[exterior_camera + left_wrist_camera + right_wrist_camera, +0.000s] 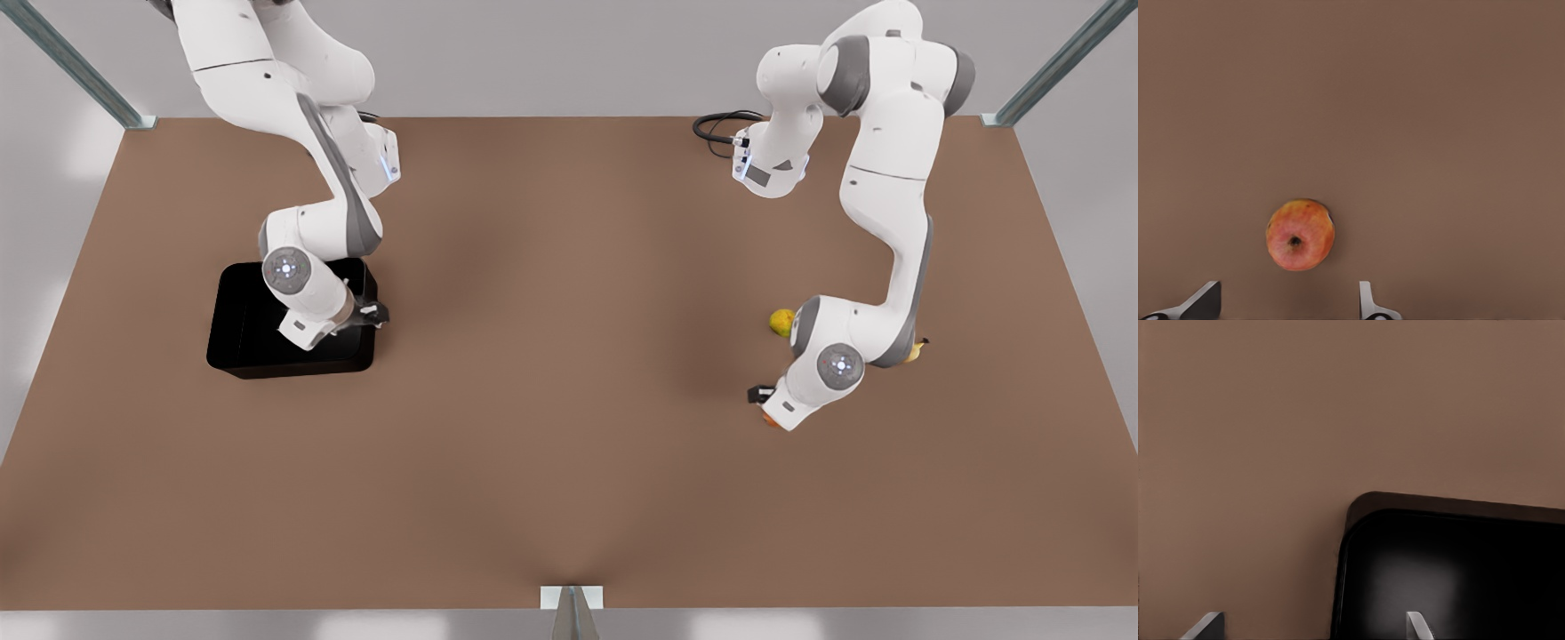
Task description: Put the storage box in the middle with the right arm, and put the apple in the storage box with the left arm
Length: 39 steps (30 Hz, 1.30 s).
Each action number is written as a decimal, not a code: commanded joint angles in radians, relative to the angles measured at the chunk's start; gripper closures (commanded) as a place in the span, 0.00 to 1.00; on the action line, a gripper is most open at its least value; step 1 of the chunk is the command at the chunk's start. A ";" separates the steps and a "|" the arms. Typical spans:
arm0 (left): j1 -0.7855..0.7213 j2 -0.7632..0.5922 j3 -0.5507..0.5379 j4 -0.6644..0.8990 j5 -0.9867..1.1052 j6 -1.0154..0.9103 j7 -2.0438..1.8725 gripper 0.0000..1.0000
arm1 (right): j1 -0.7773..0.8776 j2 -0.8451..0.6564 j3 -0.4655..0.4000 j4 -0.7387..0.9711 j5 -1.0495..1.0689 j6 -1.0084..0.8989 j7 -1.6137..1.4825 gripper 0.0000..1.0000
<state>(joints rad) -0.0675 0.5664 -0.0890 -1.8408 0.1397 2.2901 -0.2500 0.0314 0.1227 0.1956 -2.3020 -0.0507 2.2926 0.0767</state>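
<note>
The black storage box (242, 331) lies on the brown table at the front view's left. My right gripper (368, 315) hangs over the box's wall nearest the table's middle. In the right wrist view this gripper (1313, 625) is open, with one fingertip over the storage box (1458, 567) and the other over bare table. At the front view's right, my left gripper (762, 402) hovers just above the reddish-orange apple (770, 421). The left wrist view shows the apple (1300, 234) on the table, with the gripper (1286, 303) open, empty and above the fruit.
A yellow-green fruit (781, 322) lies just behind the left arm's wrist, and a banana tip (916, 350) pokes out from behind that arm. A black cable (718, 130) loops at the table's back edge. Bare brown tabletop (569, 356) spans the middle.
</note>
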 commanded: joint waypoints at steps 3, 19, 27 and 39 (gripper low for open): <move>-0.003 0.018 0.000 -0.006 -0.034 0.022 0.000 0.00 | -0.007 0.026 -0.001 0.001 0.000 0.008 0.000 0.00; 0.011 0.078 0.006 -0.005 -0.019 0.117 0.055 0.01 | -0.024 0.061 -0.005 -0.077 0.000 0.056 -0.018 0.79; 0.017 0.084 0.006 0.009 -0.020 0.117 0.055 0.05 | -0.025 0.063 -0.007 -0.077 0.000 0.057 -0.045 0.79; 0.017 0.092 0.008 0.015 -0.028 0.140 0.055 0.17 | 0.004 0.011 -0.004 -0.033 0.008 0.047 -0.035 0.79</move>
<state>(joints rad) -0.0493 0.6580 -0.0813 -1.8254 0.1119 2.4311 -0.1949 0.0375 0.1320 0.1934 -2.3251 -0.0375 2.3398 0.0377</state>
